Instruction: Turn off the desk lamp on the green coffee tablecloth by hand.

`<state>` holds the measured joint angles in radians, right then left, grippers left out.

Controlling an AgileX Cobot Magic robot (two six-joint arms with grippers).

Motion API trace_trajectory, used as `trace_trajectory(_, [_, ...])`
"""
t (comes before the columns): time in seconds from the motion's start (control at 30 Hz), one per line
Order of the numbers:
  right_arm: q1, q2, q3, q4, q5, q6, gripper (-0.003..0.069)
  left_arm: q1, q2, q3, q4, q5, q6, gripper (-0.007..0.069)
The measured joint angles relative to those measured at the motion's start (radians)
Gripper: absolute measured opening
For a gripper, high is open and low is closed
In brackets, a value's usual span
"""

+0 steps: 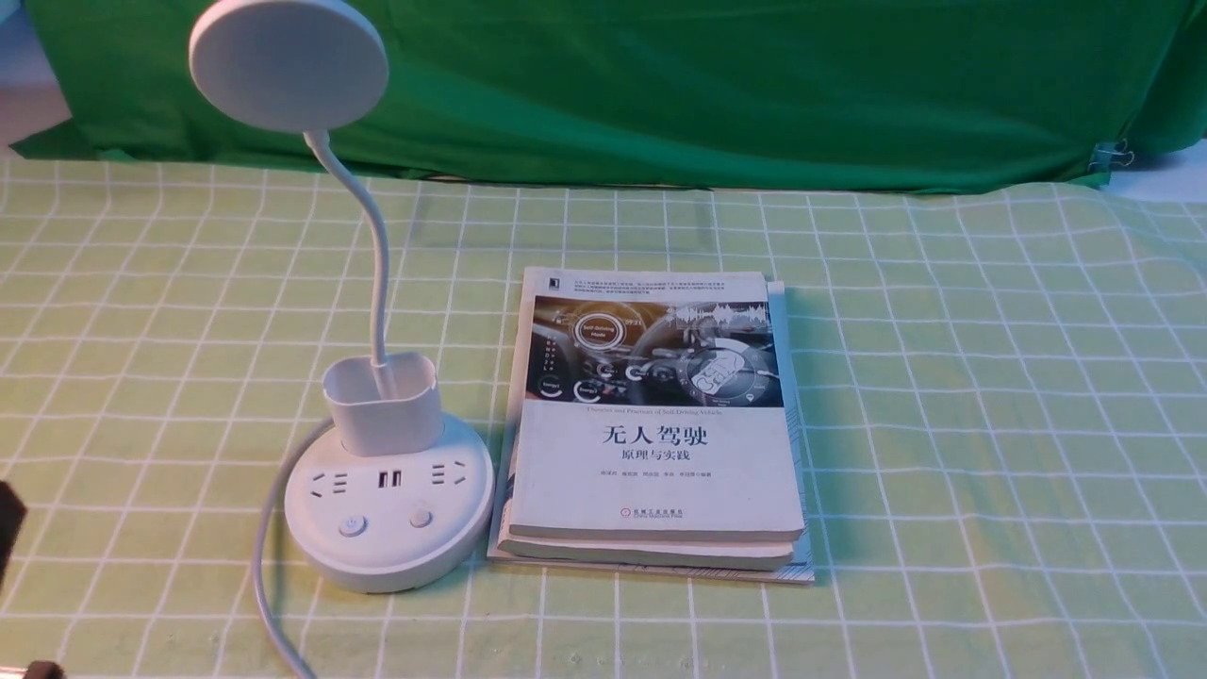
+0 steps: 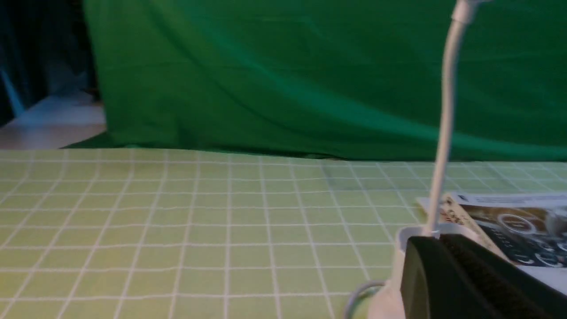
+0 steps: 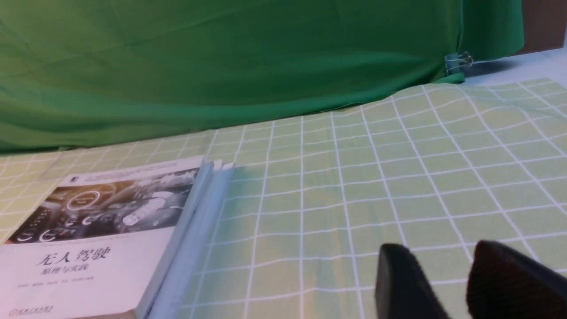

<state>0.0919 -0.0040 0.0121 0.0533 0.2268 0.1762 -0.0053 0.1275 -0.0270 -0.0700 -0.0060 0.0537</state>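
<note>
The white desk lamp stands on the green coffee tablecloth at the left. It has a round base, two buttons, a cup holder, a bent neck and a disc head. I cannot tell whether it is lit. A black part of my left arm shows at the left edge. In the left wrist view my left gripper is shut and empty, still well short of the lamp. My right gripper is open and empty, well above the cloth.
A stack of books lies just right of the lamp base; it also shows in the right wrist view. The lamp's cable runs off the front edge. A dark green backdrop hangs behind, held by a clip.
</note>
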Motion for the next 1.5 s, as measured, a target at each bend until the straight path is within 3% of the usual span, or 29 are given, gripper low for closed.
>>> trace_trajectory(0.1, [0.000, 0.000, 0.000, 0.000, 0.000, 0.000, 0.0239, 0.057, -0.067, 0.032, -0.026, 0.046, -0.003, -0.0001])
trace_trajectory(0.33, [0.000, 0.000, 0.000, 0.000, 0.003, 0.000, 0.0239, 0.067, -0.128, 0.034, -0.033, 0.241, -0.019, -0.0001])
trace_trajectory(1.5, [0.000, 0.000, 0.000, 0.000, 0.002, 0.000, 0.0239, 0.067, -0.129, 0.034, 0.007, 0.250, -0.014, -0.0001])
